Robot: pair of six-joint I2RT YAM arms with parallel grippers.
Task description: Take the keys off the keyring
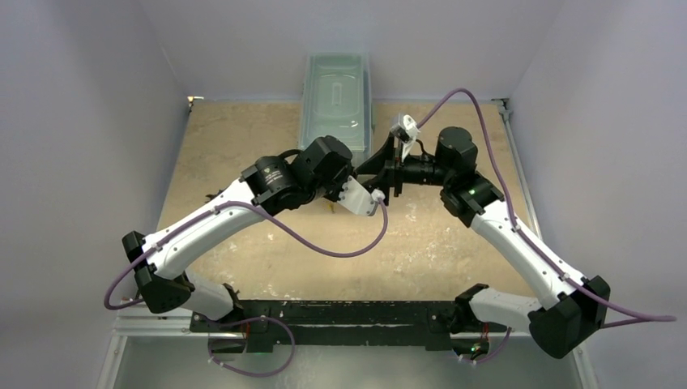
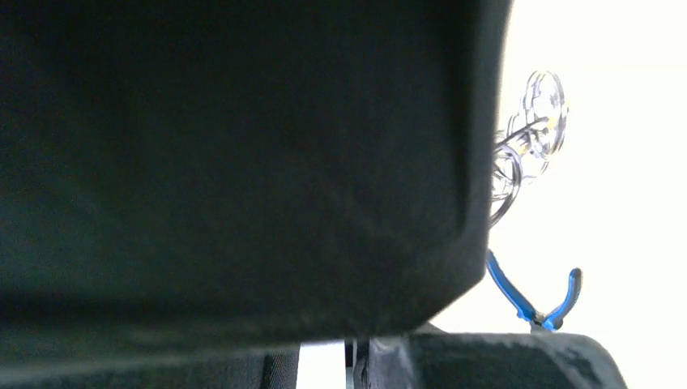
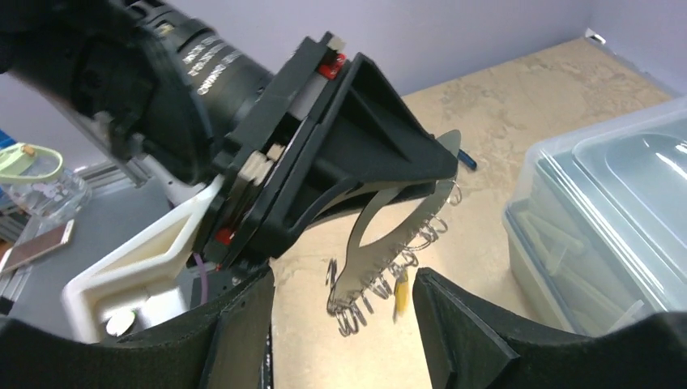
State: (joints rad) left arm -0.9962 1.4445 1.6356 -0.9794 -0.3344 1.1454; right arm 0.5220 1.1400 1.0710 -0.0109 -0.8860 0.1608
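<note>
Left gripper [image 3: 417,178] is clamped hard on the top of the keyring [image 3: 348,271], holding it up off the table, and the right gripper [image 3: 342,308] sits right under it with its fingers [image 3: 462,332] apart, the ring's lower end hanging in the gap and touching neither one. From above, both arms meet over the middle of the tan table [image 1: 243,162], and the clear lidded box [image 1: 336,97] sits at 12 o'clock against the back wall. In the right wrist view that box fills the 3 o'clock side. The blue-handled pliers [image 2: 535,296] show at 5 o'clock in the left wrist view, which is otherwise mostly blocked by something dark. The ring slants from the left gripper down toward 7 o'clock. The keys [image 3: 360,308] dangle in a row along its lower edge, bunched at the bottom between the right fingers. The yellow-headed key [image 3: 400,298] hangs at the 4 o'clock side of that bunch.
</note>
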